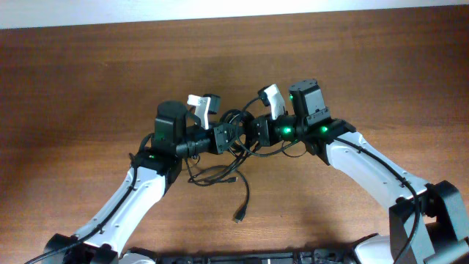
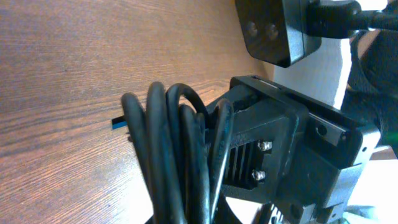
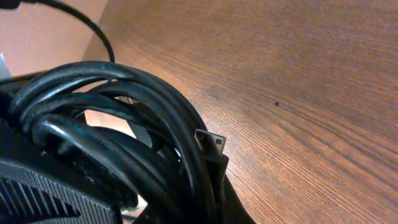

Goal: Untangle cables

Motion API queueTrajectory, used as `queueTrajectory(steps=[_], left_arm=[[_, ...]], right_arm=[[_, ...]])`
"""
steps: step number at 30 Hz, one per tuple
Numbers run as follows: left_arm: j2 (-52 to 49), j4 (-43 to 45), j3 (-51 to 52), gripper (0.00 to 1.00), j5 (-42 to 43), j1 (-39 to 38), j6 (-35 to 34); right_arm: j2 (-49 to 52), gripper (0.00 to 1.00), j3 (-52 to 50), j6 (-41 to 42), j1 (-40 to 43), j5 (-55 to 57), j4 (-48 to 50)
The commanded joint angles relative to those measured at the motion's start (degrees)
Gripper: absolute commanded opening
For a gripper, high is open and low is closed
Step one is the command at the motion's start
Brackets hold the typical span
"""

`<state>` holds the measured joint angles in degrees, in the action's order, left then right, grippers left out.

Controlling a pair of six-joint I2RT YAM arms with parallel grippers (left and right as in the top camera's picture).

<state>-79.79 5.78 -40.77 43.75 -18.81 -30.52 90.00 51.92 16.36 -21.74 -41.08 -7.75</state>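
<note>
The cables (image 1: 233, 116) are a bundle of thin black cords held between my two grippers above the middle of the wooden table (image 1: 88, 88). My left gripper (image 1: 228, 137) is shut on one side of the coil, and the looped cords (image 2: 171, 149) take up the lower middle of its wrist view. My right gripper (image 1: 250, 133) is shut on the other side, with the coil (image 3: 118, 118) and a small plug end (image 3: 211, 140) close to its camera. Loose strands (image 1: 218, 174) hang down to the table and end in a plug (image 1: 239, 215).
In the left wrist view the right gripper's black body (image 2: 280, 149) faces the left one closely. The two arm bases sit at the front edge, left (image 1: 73, 246) and right (image 1: 432, 220). A pale wall strip runs along the far edge (image 1: 220, 11).
</note>
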Motion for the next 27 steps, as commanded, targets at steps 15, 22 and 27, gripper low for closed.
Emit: queueTrajectory(steps=[15, 22, 27], left_arm=[[0.61, -14.38, -0.63, 0.35, -4.66, 3.43, 3.15], [0.61, -9.68, -0.63, 0.0, -6.32, 3.43, 2.75], [0.61, -9.31, -0.63, 0.0, -18.4, 3.58, -6.88]], right_arm=[[0.0, 0.04, -0.26, 15.93, 0.09, -0.31, 5.46], [0.0, 0.04, -0.26, 15.28, 0.0, -0.52, 0.68], [0.0, 0.04, -0.26, -7.78, 0.0, -25.4, -1.92]])
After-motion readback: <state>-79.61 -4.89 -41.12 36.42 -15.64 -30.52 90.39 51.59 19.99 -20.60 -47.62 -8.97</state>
